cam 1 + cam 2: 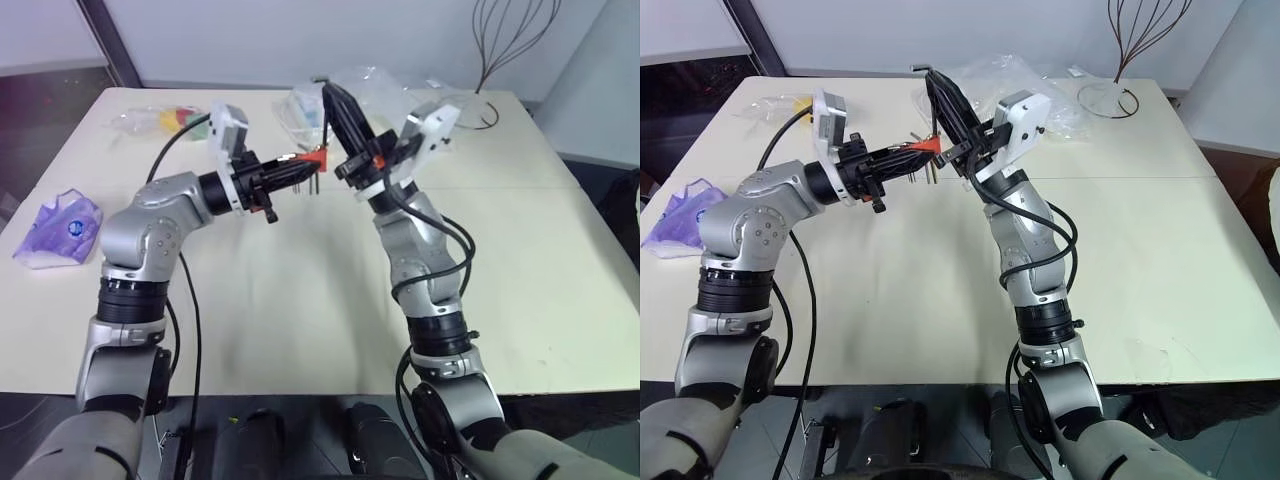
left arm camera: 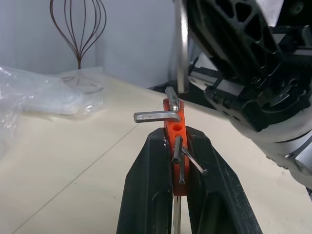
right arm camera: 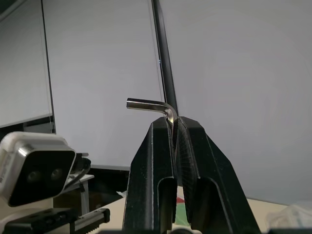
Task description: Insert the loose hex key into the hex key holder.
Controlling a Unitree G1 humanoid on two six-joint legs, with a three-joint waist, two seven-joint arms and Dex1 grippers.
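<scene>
Two closed grippers: my left gripper (image 2: 176, 187) clamps the hex key holder (image 2: 175, 141), my right gripper (image 3: 174, 127) pinches the loose hex key (image 3: 148, 105); align its shaft with an empty hole before pushing.

- No readable text, label, brand, number or sign is found on any surface.
- A round dark mark is seen on the purple packet (image 1: 58, 229) at the table's left edge; its print is too small to be read.
</scene>
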